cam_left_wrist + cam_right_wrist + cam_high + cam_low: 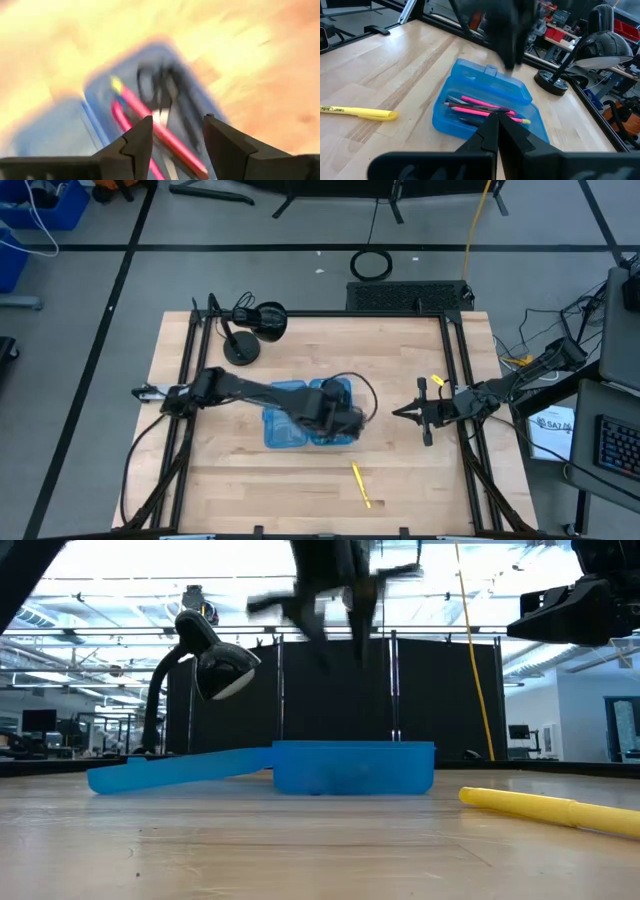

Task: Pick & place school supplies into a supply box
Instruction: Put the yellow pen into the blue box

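Left gripper (pixel 172 142) hangs over the supply box (pixel 300 415), fingers spread apart, nothing between them. It sits well above the case in the low view, blurred. Straight under it in the left wrist view: a pink pen (pixel 160 135), a second pink one beside it, and the black-handled scissors (pixel 160 92), all lying inside one half of the box. The right wrist view shows the same lot, pink and dark pens packed lengthwise in the deep half, the lid half flat on the tabletop (pixel 240 480) next to it.

Right gripper (pixel 498 131) waits at the right side of the tabletop, fingers pressed together, empty, pointing at the box.

One yellow marker (pixel 361 485) is left out, lying on the tabletop near the front edge, well apart from the box and closer to the right arm's side.

Risks, as I judge them:
- Left arm dropping low again could snag the box wall or the scissors and drag the light case across the wood.
- The marker is round and slim; a pinch off-centre could roll it away or flick it off the front edge.
- If both arms go for the middle, they could clash over the box.
- The desk lamp (pixel 250 330) stands just behind the box; a wide swing of the left arm could knock it.
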`<state>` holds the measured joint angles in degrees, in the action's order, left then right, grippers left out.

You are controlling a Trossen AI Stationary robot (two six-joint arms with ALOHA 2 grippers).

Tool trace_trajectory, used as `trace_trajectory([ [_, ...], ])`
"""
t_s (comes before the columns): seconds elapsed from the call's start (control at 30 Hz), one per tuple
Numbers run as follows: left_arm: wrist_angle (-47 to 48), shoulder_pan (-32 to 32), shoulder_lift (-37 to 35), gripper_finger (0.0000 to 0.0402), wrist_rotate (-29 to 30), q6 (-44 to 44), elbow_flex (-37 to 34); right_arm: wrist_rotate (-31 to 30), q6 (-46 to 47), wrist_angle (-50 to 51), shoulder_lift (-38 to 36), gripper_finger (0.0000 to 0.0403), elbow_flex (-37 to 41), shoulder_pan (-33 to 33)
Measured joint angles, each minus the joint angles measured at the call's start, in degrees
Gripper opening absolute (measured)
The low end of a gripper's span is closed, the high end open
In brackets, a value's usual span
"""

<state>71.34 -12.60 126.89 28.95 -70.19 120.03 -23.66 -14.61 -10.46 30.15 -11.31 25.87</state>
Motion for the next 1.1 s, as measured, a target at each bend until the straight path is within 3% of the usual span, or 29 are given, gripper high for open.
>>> trace_trajectory([
  [0.1, 2.2, -4.9, -3.4, 0.0172, 10.5, 7.5, 2.5, 1.3, 0.0, 0.0, 0.0, 0.0000, 0.0, 0.0],
  [0.3, -0.3, -15.8, -11.2, 0.0160, 21.0, 26.9, -0.8, 8.9, 0.4, 0.0, 0.0, 0.0000, 0.0, 0.0],
  [0.43, -4.1, -21.9, -15.8, 0.0110, 25.1, 36.4, -7.8, 10.5, 0.4, -0.3, 0.0, 0.0000, 0.0, 0.0],
  [0.6, -8.2, -22.2, -27.8, 0.0026, 26.5, 38.0, -23.6, 10.4, -1.1, -0.5, 0.3, 0.0000, 0.0, 0.0],
  [0.67, -13.2, -21.3, -34.0, 0.0008, 24.6, 40.5, -31.4, 10.4, -1.3, -0.4, 0.3, 0.0000, 0.0, 0.0],
  [0.77, -25.6, -19.5, -45.9, 0.0011, 19.4, 50.2, -44.7, 10.4, -3.1, -0.4, 0.3, 0.0000, 0.0, 0.0],
  [0.97, -60.9, -10.8, -68.5, 0.0005, -6.3, 71.9, -70.5, 10.4, -5.4, -0.5, 0.3, 0.0000, 0.0, 0.0],
  [1.1, -67.7, -4.3, -77.6, 0.0003, -13.1, 74.8, -81.1, 10.4, -2.8, -1.6, 0.3, 0.0000, 0.0, 0.0],
])
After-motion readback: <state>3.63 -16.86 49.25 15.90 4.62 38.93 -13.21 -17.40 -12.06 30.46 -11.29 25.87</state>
